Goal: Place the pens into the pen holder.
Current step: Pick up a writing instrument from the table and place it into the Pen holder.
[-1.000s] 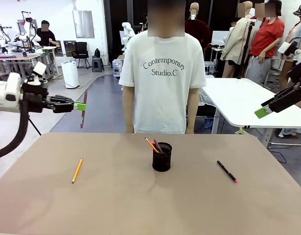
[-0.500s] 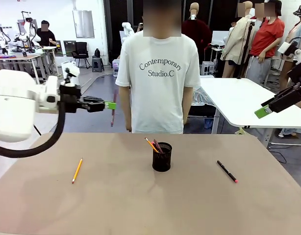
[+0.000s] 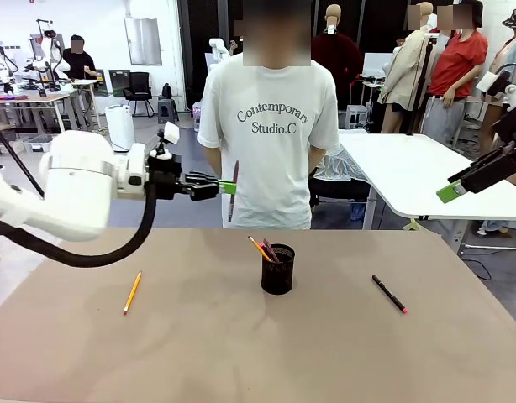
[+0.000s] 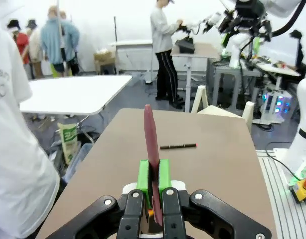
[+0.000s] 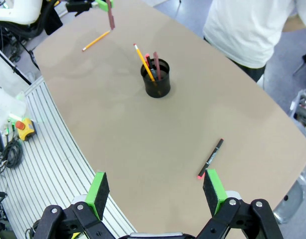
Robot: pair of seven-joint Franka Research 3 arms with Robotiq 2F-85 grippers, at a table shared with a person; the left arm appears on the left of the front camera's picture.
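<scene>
- the left fingers (image 3: 228, 187) are pinched shut on a reddish-brown pen (image 3: 232, 200), with the green pads pressing it from both sides.
- the held pen hangs nearly upright in the air above the tabletop (image 3: 241, 353), gripped in its upper part. in the front view it sits left of the pen holder and higher than it, in front of the person's white t-shirt (image 3: 271, 126).
- in the left wrist view the same pen (image 4: 150, 132) sticks out well past the pads (image 4: 143, 174).
- the black wire-mesh pen holder (image 3: 277, 269) stands upright near the middle of the tabletop. a yellow-orange pencil and a couple of darker, reddish sticks lean inside it.
- a second yellow-orange pencil (image 3: 133, 292) lies flat on the tabletop, well to the left of the holder.
- a black pen with a pink-red tip (image 3: 389, 294) lies flat, well to the right of the holder.
- the right fingers (image 5: 99, 193) are spread wide and hold nothing. they hover high over the near right edge of the tabletop, with the black pen (image 5: 212, 158) just beyond them.
</scene>
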